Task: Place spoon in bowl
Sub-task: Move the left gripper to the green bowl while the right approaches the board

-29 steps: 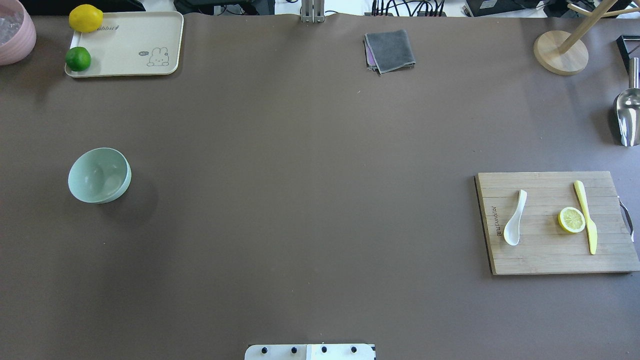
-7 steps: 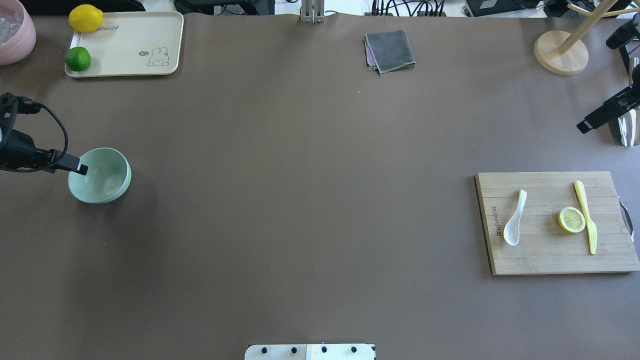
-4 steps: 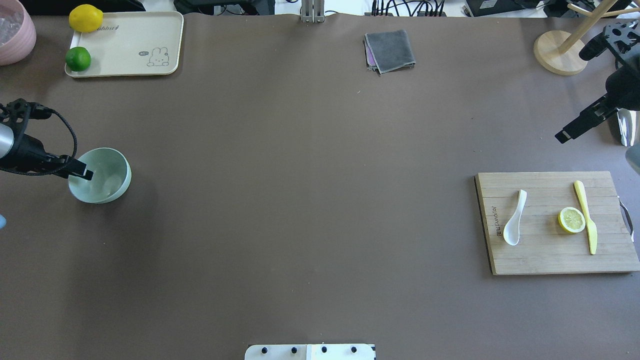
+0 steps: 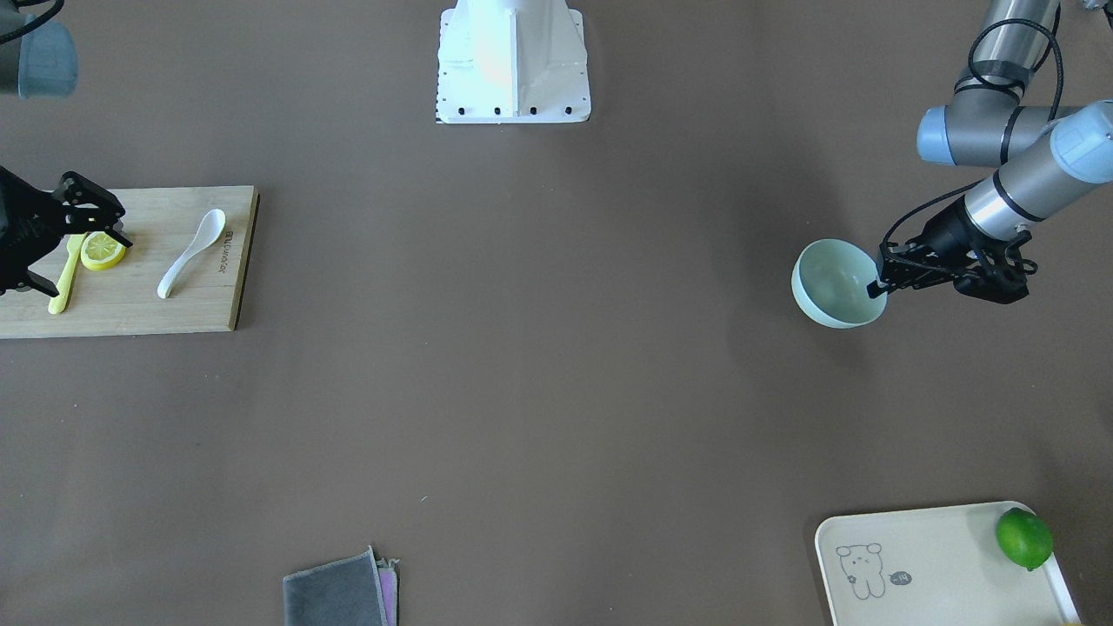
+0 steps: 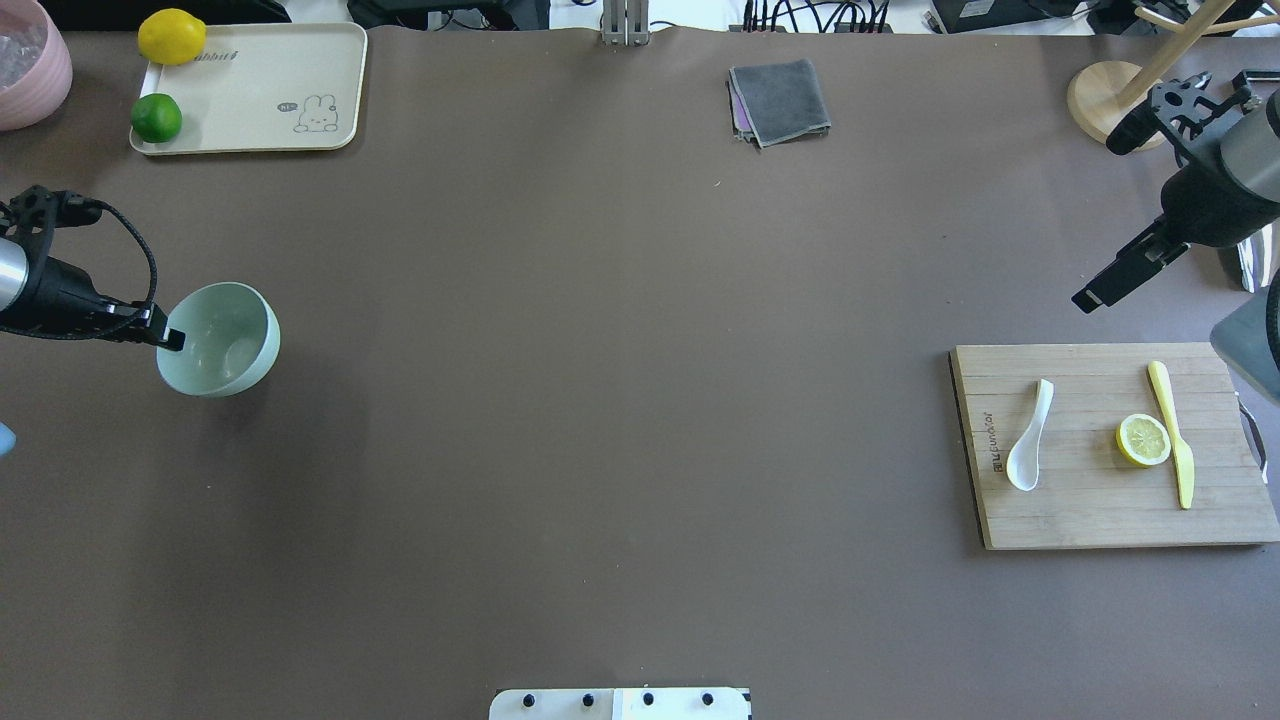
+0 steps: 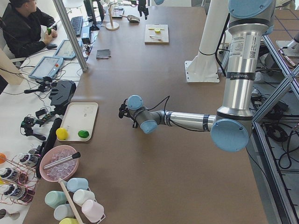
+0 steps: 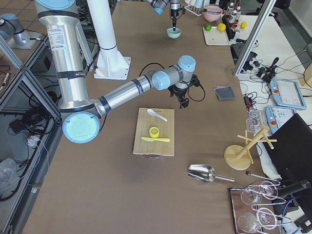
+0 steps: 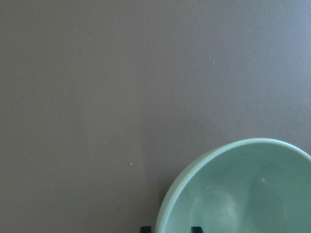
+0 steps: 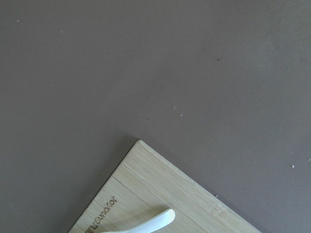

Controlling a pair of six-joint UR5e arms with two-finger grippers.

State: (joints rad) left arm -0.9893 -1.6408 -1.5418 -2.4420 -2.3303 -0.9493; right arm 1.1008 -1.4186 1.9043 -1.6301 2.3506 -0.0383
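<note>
White glazed spoon (image 5: 1030,437): lies flat on the left part of the wooden cutting board (image 5: 1090,515), on the desk's (image 5: 620,400) right side. Scoop toward the near edge, handle pointing far. Nothing touches it. A lemon slice (image 5: 1143,440) lies to its right on the same board, with a yellow knife (image 5: 1172,430) just beside the slice, further right.

Bowl (image 5: 230,345), mint green: on the desk's left side, well apart from the spoon. The left pincer (image 5: 172,340) is at its left rim. The overhead view shows one dark finger end over the rim. The left wrist view shows two fingertips (image 8: 196,228), one inside the wall and one outside, so the pincer is pinching the bowl at its rim. In the left side view the bowl is hidden behind the arm.

Right pincer (image 5: 1098,222): fingers spread wide, holding nothing, raised in the air. The views disagree on what lies beneath it. Overhead it sits beyond the board's far right corner. The front view has it overlapping the knife and slice. The right wrist view shows only the board's corner and the tip of the spoon's handle. Exact spot: cannot tell.

Surroundings: cream tray (image 5: 260,100) far left with a lemon (image 5: 172,37) and a lime (image 5: 157,118); the front view shows only the lime. Grey cloth (image 5: 780,100) at far middle. The right side view shows a metal scoop (image 7: 201,171) whole.
</note>
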